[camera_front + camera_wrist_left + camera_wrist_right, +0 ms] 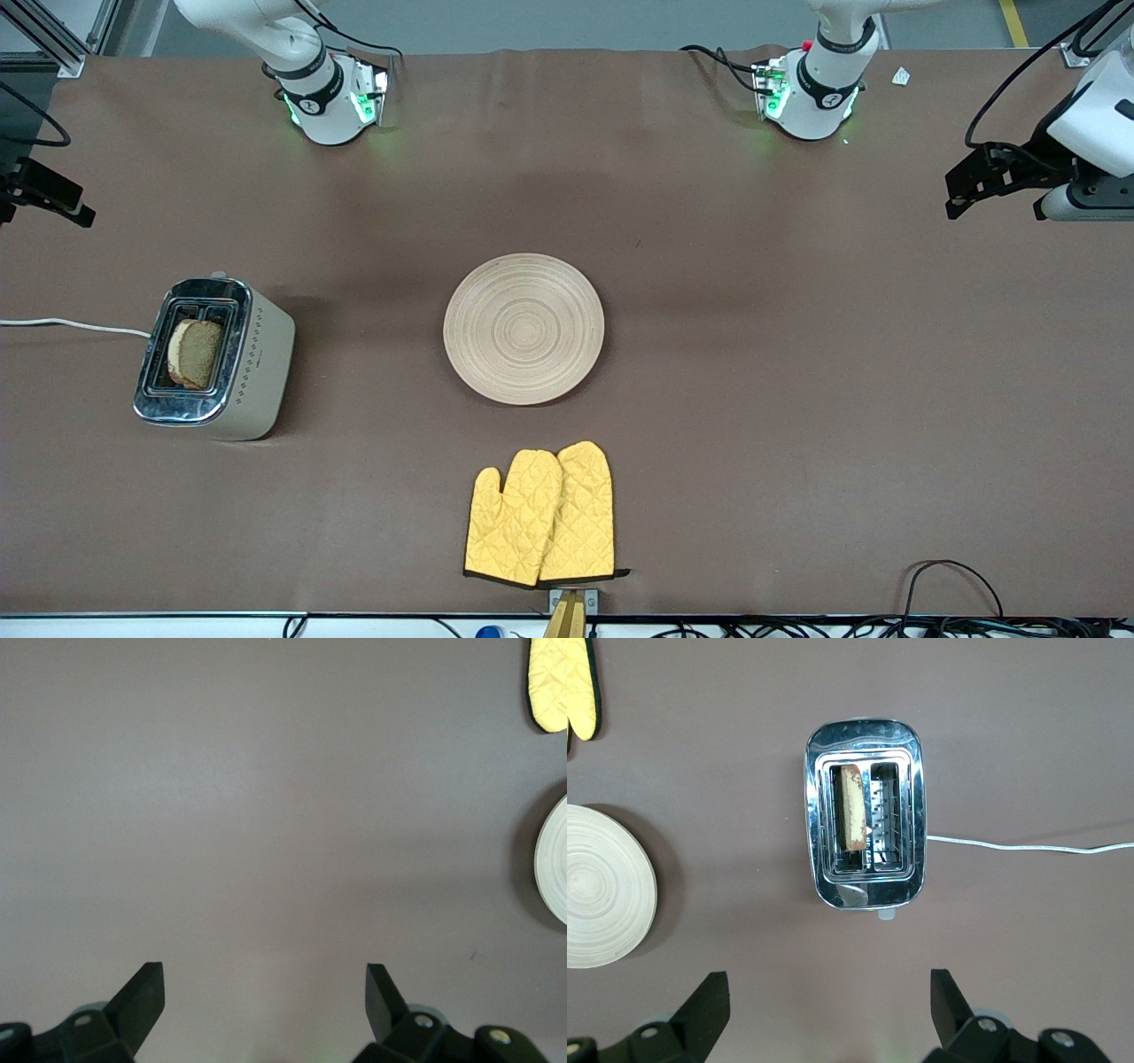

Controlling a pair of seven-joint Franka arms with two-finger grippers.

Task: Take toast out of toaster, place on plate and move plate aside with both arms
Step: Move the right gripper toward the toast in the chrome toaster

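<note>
The toast (195,353) stands in one slot of a silver toaster (257,363) toward the right arm's end of the table; the right wrist view shows it edge-on (852,806). The round wooden plate (524,329) lies empty at the table's middle and also shows in the right wrist view (602,886) and the left wrist view (554,859). My right gripper (53,197) is open and empty, high in the air by the toaster's end (829,983). My left gripper (970,186) is open and empty over bare table at the left arm's end (264,979).
A pair of yellow oven mitts (542,514) lies nearer to the front camera than the plate. The toaster's white cord (71,325) runs off the table's end. Brown cloth covers the table. Cables lie along the front edge.
</note>
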